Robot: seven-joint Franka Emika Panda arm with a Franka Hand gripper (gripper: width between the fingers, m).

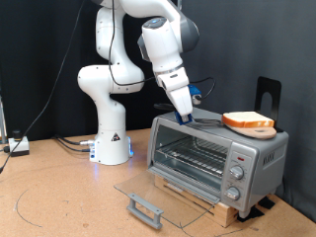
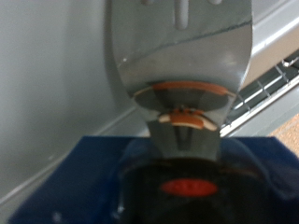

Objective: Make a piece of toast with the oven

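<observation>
The oven (image 1: 219, 158) stands on a wooden slatted base (image 1: 229, 209) at the exterior view's right. Its glass door (image 1: 150, 194) is dropped open and the wire rack (image 1: 197, 155) inside is bare. The piece of toast (image 1: 247, 119) lies on a round wooden plate (image 1: 255, 129) on the oven's top, towards the right. My gripper (image 1: 184, 115) is down at the left part of the oven's top, apart from the toast. In the wrist view the gripper (image 2: 184, 105) is about half open. A metal spatula shows clearly between the fingers.
The open door's handle (image 1: 143, 207) sticks out over the table towards the exterior view's bottom. A black stand (image 1: 269, 94) rises behind the oven. The robot's base (image 1: 111, 138) and cables (image 1: 18, 146) are at the left.
</observation>
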